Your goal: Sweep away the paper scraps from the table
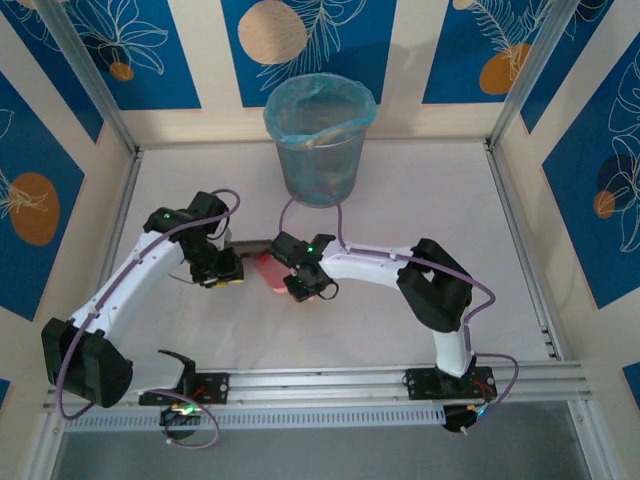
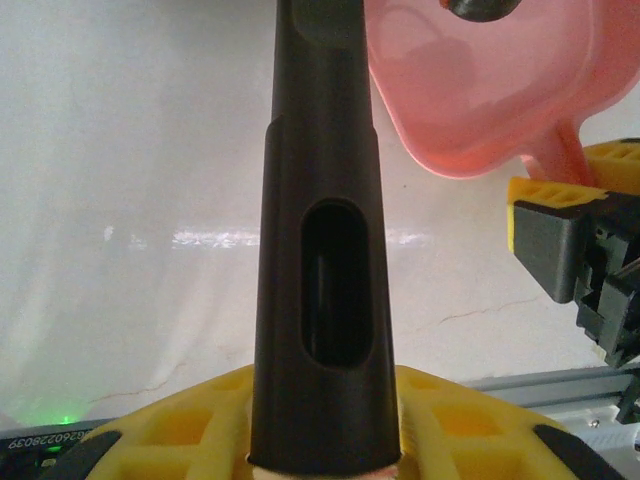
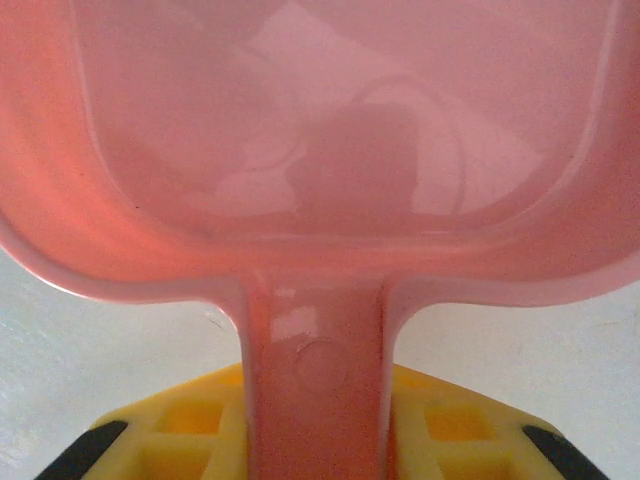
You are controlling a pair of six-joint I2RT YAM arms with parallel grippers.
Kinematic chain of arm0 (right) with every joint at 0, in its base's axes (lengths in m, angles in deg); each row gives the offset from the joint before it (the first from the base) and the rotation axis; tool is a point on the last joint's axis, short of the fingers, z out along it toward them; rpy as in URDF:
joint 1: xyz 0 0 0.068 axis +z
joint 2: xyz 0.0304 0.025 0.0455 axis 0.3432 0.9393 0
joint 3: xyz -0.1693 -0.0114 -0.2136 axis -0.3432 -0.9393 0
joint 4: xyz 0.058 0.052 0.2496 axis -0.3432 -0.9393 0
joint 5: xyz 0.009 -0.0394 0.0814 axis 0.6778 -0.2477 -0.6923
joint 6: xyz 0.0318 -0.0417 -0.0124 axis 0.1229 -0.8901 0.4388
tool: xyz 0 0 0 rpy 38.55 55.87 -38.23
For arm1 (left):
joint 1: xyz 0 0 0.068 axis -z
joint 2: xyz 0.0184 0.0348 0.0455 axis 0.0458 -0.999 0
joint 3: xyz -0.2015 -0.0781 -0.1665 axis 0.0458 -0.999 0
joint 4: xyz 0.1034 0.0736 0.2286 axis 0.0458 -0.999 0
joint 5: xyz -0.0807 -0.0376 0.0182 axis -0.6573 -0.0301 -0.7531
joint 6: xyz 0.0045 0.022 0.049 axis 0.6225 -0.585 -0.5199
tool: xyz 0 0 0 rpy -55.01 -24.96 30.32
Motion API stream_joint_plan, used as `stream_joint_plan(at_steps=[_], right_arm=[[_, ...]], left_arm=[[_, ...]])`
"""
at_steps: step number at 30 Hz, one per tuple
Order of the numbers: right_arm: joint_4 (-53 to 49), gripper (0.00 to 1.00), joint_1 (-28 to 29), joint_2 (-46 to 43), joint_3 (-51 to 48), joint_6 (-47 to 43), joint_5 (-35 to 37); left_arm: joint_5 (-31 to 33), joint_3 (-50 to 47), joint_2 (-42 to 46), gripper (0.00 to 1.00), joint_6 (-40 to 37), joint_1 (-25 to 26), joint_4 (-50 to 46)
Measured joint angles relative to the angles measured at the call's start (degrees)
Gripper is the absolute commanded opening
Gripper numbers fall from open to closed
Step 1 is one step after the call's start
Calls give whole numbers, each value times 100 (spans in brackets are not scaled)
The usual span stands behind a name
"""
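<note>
Where the scraps lie cannot be made out: nothing small enough to be told as paper is resolved on the tabletop (image 1: 420, 200), and the contents of the bin (image 1: 320, 140) are blurred behind its translucent blue wall and liner.

Near the middle of the tabletop a pink dustpan (image 1: 268, 272) is seen between the two grippers. Its handle is clamped by the right gripper (image 1: 300, 282); the jaws are closed on it, as shown in the right wrist view, where the handle runs up between the yellow pads (image 3: 180, 430) into the glossy scoop (image 3: 340, 130). Whether the scoop's lip touches the surface cannot be told.

Just left of the dustpan, a black handle (image 2: 320, 280), tapered and pierced by an oblong slot, is gripped by the left gripper (image 1: 222, 268), whose jaws are closed around its base. In the left wrist view the handle points away from the camera, with the dustpan (image 2: 480, 90) just beside its far end and the right gripper (image 2: 570, 240) at the right edge.

The bin stands upright at the far edge of the tabletop, well apart from both grippers. A metal rail (image 1: 330, 385) is seen along the near edge, where both arm bases are bolted.
</note>
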Motion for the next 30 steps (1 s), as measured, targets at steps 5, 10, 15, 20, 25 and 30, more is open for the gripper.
stream_joint_plan(at_steps=[5, 10, 15, 20, 25, 30], right_arm=[[105, 0, -28, 0, -39, 0, -46], [227, 0, -76, -35, -144, 0, -116], [308, 0, -120, -173, -273, 0, -133], [352, 0, -162, -282, -389, 4, -131], [387, 0, -160, -389, -431, 50, -70], [402, 0, -160, -706, -584, 177, 131]], left_arm=[[-378, -2, -22, 0, -2, 0, -42], [-960, -7, -125, 0, -33, 0, -13], [-1292, -7, -114, 0, -46, -9, 46], [-1311, -7, -39, 0, -63, -11, 50], [-1049, 83, 59, 0, -94, -11, -52], [-675, 181, 313, 0, -114, -11, -33]])
